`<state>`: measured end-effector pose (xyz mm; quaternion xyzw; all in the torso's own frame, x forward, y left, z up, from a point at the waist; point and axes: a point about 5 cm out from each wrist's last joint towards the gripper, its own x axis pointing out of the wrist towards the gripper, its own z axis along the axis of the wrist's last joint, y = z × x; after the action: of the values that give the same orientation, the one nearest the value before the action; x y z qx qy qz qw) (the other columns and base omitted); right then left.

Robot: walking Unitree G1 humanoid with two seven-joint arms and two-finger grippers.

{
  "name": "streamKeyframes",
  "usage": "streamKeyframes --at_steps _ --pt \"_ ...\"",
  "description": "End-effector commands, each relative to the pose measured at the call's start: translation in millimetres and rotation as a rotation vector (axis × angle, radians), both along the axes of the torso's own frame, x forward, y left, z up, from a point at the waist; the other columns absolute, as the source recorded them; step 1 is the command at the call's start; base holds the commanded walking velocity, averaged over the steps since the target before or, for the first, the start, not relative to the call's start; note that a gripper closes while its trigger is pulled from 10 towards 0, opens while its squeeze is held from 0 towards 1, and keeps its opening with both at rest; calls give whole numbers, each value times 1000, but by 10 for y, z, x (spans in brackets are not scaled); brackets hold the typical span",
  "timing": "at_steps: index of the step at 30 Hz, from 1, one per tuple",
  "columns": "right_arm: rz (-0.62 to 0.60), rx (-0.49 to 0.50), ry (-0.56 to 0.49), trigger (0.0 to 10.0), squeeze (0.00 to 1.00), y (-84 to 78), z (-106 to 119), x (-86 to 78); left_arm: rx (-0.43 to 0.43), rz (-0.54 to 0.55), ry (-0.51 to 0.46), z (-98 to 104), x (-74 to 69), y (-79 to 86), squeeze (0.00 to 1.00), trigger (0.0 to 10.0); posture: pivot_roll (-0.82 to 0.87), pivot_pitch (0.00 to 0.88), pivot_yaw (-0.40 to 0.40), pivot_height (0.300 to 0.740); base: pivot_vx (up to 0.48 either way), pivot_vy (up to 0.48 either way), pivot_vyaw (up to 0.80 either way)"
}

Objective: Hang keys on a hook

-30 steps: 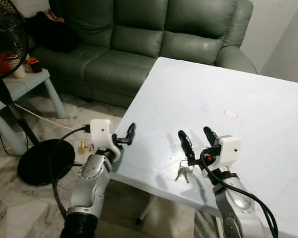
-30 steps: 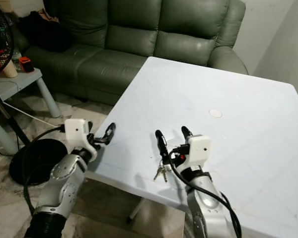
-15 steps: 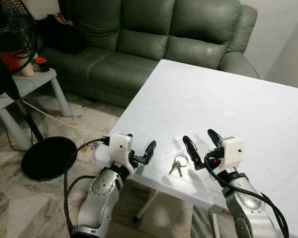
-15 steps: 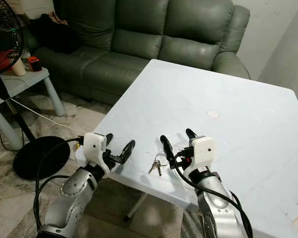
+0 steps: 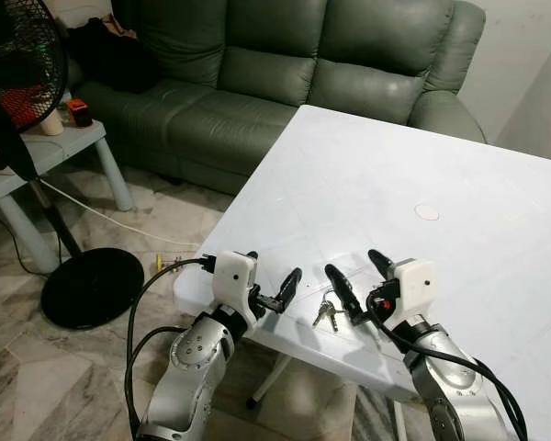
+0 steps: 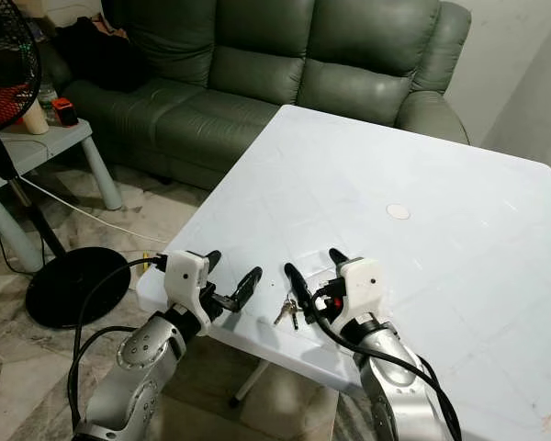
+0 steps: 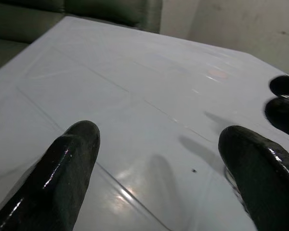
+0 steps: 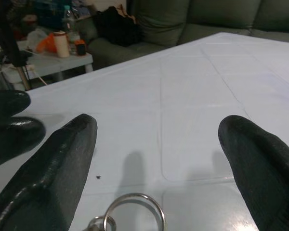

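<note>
A small bunch of silver keys (image 5: 328, 312) on a ring lies flat near the near edge of the white table (image 5: 459, 175). The right gripper (image 5: 359, 278) is spread wide just behind them. The left gripper (image 5: 274, 289), also wide, hovers just left. Key shapes are too small to tell.

The keys (image 5: 328, 312) are a small bunch of silver metal keys on a thin round split ring (image 8: 134, 210). They lie flat on the white tabletop (image 5: 422, 165), close to its near edge and nearer the near left corner than the right. The ring lies farther from that edge, and the blades point toward it.
</note>
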<state>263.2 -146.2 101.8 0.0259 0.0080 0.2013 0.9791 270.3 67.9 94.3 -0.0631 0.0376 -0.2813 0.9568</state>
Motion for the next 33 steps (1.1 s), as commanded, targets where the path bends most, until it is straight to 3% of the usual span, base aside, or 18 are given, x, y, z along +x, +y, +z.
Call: streamKeyframes --at_steps 1,18,26,33 --pt "-15 -9 -3 10000 0 -8 28 23 10 -30 -14 36 -13 -38 0 10000 33 20 -65 740 0 0 0" --pt "-96 -136 55 10000 0 49 3 58 11 -65 3 35 -76 -69 0 10000 38 43 -70 740 0 0 0" --pt "-4 -195 96 10000 0 54 -55 1 14 -41 15 23 -120 -43 0 10000 52 60 -79 740 0 0 0" --pt "-20 -274 67 10000 0 7 -50 14 17 -30 21 15 -135 -23 0 10000 55 68 -84 740 0 0 0"
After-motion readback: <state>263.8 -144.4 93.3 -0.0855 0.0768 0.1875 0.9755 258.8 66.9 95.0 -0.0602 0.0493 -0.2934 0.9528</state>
